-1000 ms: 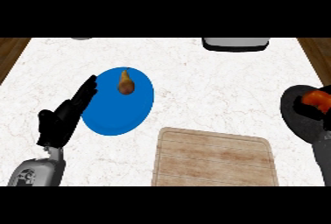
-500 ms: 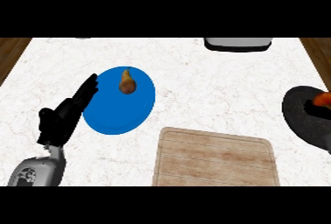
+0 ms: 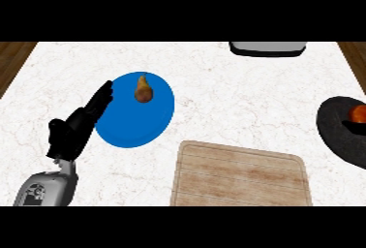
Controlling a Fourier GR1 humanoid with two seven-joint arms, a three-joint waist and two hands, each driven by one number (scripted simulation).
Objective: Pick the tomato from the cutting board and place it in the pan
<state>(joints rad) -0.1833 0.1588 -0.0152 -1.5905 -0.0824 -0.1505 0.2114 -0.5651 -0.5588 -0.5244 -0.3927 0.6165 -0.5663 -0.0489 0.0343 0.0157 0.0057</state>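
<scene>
The left hand [image 3: 71, 133] stands at about 8 o'clock in the head view, rising from its grey forearm [image 3: 46, 189] with fingers straight and close together, thumb out to the side, and nothing held in it. Its fingertips lie along the 9 o'clock rim of a blue plate [image 3: 132, 128]; whether they touch it cannot be told. On the plate, toward its 12 o'clock edge, lies a brown pear-shaped food item [image 3: 143, 89]. The tomato [image 3: 358, 114], orange-red, sits inside the dark pan [image 3: 336, 135] at 3 o'clock, both cut off by the view's right edge. The wooden cutting board [image 3: 239, 174] lies at 5 o'clock on the white marble counter [image 3: 236, 97], just beside the plate's 4 o'clock side and well apart from the tomato. A grey object [image 3: 268, 47] shows at 1 o'clock, half cut by the top edge
</scene>
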